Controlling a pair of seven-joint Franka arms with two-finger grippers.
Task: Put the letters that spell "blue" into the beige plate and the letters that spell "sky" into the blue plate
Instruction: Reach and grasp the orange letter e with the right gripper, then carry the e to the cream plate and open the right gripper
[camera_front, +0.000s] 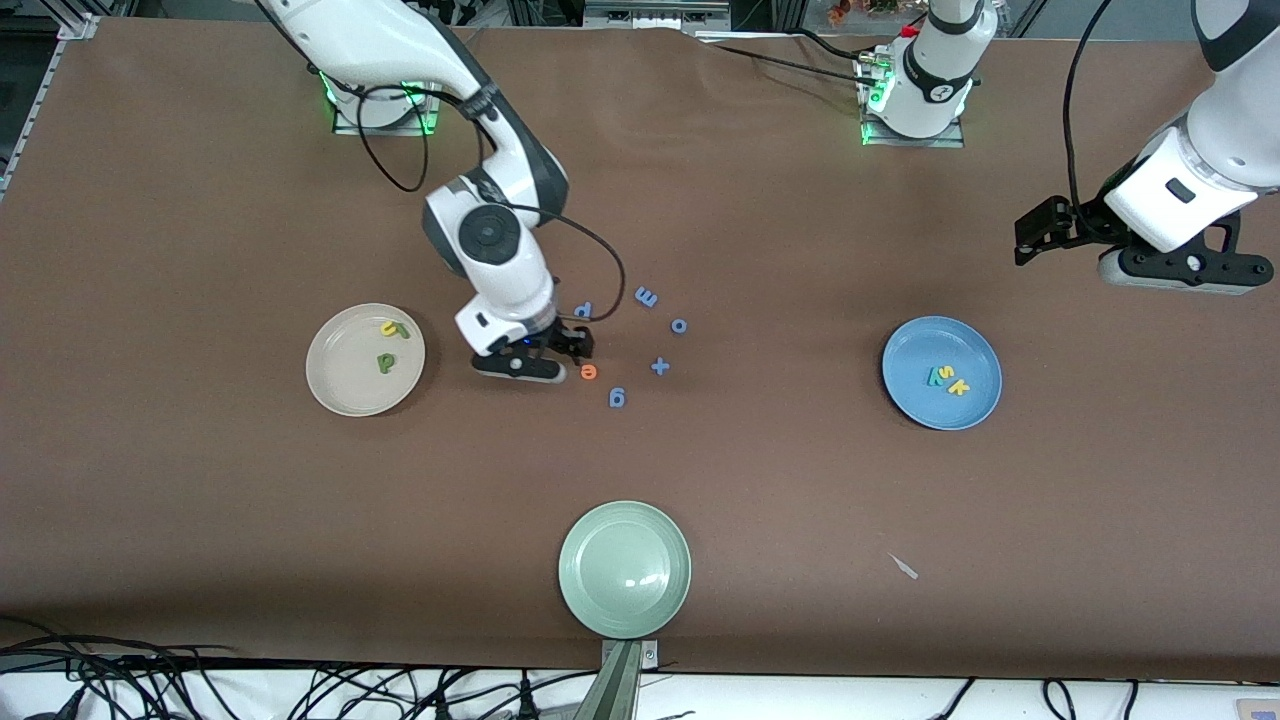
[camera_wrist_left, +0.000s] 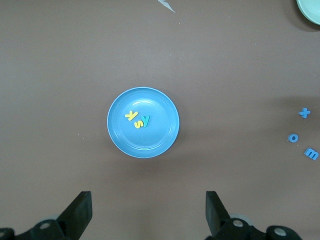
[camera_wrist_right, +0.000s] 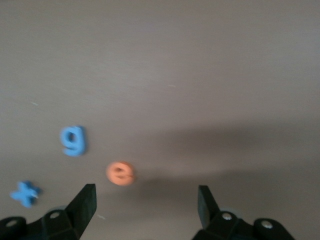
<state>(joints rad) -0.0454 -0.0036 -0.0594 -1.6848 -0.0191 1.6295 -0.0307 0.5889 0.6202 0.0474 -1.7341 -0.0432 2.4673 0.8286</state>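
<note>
At the lower centre of the front frame sat the round pale green plate, and above it, mid-frame, the small orange foam letter e lay on the brown table among blue foam letters, the right gripper low just beside it with fingers spread and empty. At mid-left the round cream-beige plate held the yellow u, light-green l and dark-green p; at mid-right the round blue plate held the teal y, yellow s and yellow k. At the upper right the left gripper waited in the air, fingers spread wide.
</note>
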